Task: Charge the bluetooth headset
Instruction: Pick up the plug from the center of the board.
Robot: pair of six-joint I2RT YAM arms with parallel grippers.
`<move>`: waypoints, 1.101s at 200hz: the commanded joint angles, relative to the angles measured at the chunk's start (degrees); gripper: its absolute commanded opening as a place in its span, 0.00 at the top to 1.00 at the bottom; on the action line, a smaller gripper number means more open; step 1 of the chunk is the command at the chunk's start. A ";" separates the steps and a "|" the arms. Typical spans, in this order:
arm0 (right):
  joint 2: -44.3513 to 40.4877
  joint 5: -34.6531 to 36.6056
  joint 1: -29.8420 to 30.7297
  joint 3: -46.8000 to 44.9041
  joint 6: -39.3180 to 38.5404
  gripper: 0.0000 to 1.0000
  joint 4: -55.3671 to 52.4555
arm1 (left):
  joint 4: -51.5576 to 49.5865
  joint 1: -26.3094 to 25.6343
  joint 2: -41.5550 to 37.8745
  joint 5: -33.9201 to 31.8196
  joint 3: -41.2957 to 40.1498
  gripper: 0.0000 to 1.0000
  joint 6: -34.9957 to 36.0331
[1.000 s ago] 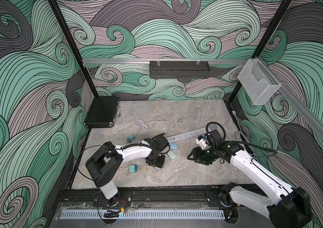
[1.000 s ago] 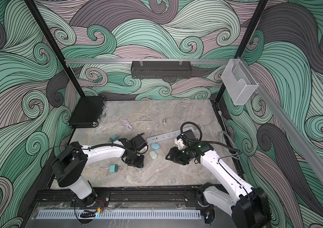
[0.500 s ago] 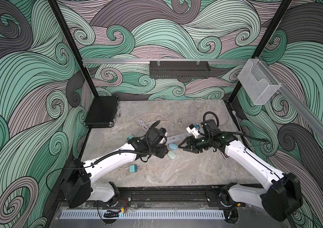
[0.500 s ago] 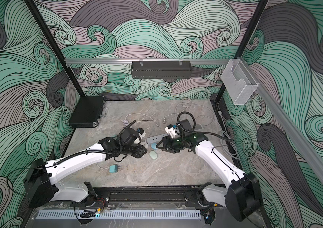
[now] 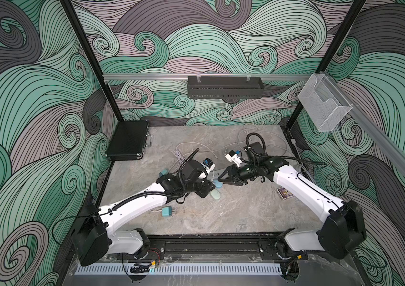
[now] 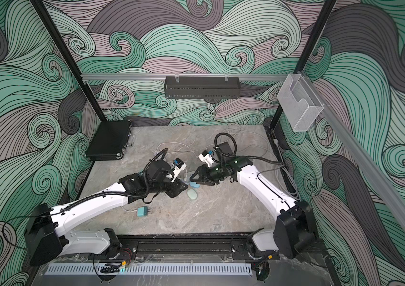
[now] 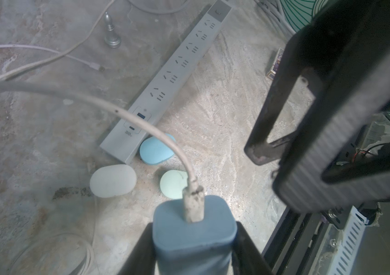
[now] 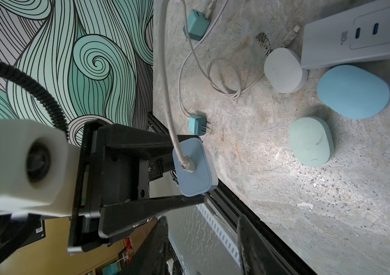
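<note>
Grey marbled counter [image 5: 221, 213], with green and grey swirl-print walls [image 5: 35, 99] around it. A black hard case [image 5: 128, 140] sits in the back-left corner, a black rack [image 5: 225, 86] hangs on the rear rail and a clear bin [image 5: 323, 109] on the right rail.

We see three pebble-shaped headset cases on the counter at the USB end of the power strip [image 7: 182, 64]. The blue case [image 7: 157, 152] and white case [image 7: 113, 181] sit against that end, and the mint case [image 7: 173, 184] is just beside them.

The left gripper [image 8: 201, 167] clamps a blue charger brick [image 7: 192, 233] off the counter, with a white cable [image 7: 117, 110] plugged into it. The right gripper [image 5: 222, 178] faces it, fingers [image 8: 251, 242] apart with nothing between them.

Loose white leads, a spare teal plug [image 5: 168, 212] and a small purple box [image 5: 285, 193] lie around.
</note>
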 commanded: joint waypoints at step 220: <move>6.62 3.37 5.65 6.35 -3.48 0.60 -5.33 | 6.83 -0.46 0.58 5.13 1.25 0.81 5.98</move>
